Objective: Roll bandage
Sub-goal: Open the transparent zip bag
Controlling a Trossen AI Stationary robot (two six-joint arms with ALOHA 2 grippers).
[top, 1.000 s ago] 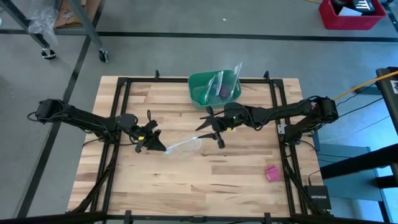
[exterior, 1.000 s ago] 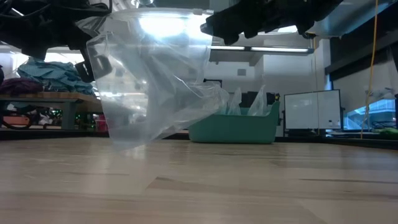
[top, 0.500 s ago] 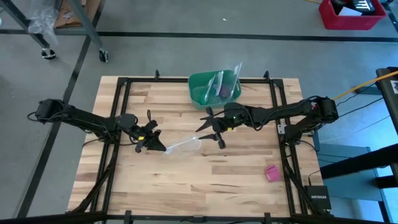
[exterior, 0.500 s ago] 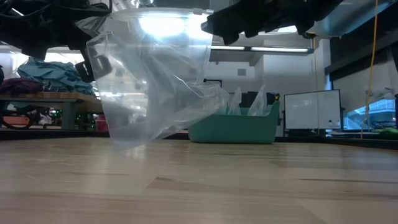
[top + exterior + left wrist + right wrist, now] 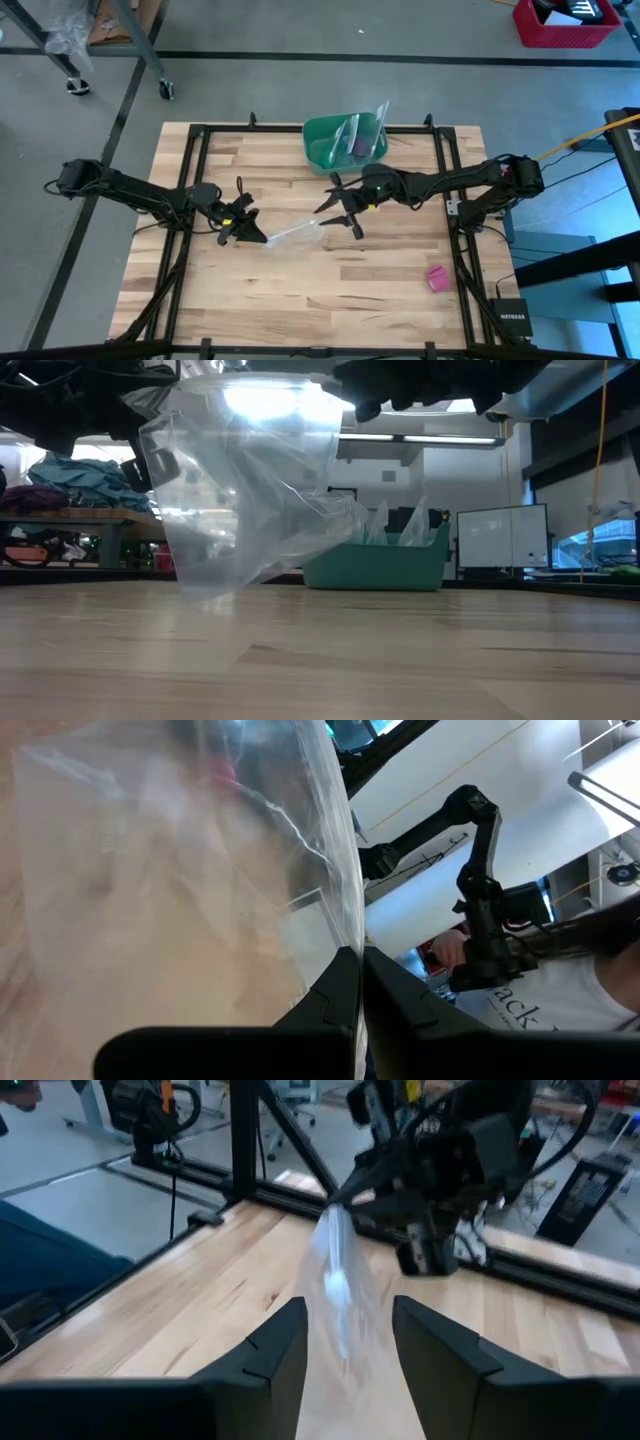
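Left gripper (image 5: 252, 232) clamps bag (image 5: 296, 233) mid-surface; right gripper (image 5: 340, 207) spread wide beside it. Bandage (image 5: 437, 278) near right; bowl (image 5: 344, 141) far.

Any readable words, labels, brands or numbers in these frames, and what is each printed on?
"NETGEAR": on the small black box beside the table's near right corner, high view.
"ack": partial dark letters on a person's white shirt, left wrist view; the rest is cut off.
Nothing readable on the clear plastic bag, the green bowl or the bandage.

floor (image 5: 300, 30): grey concrete, black tape lines | red crate (image 5: 565, 22) | ceiling lights (image 5: 420, 437)
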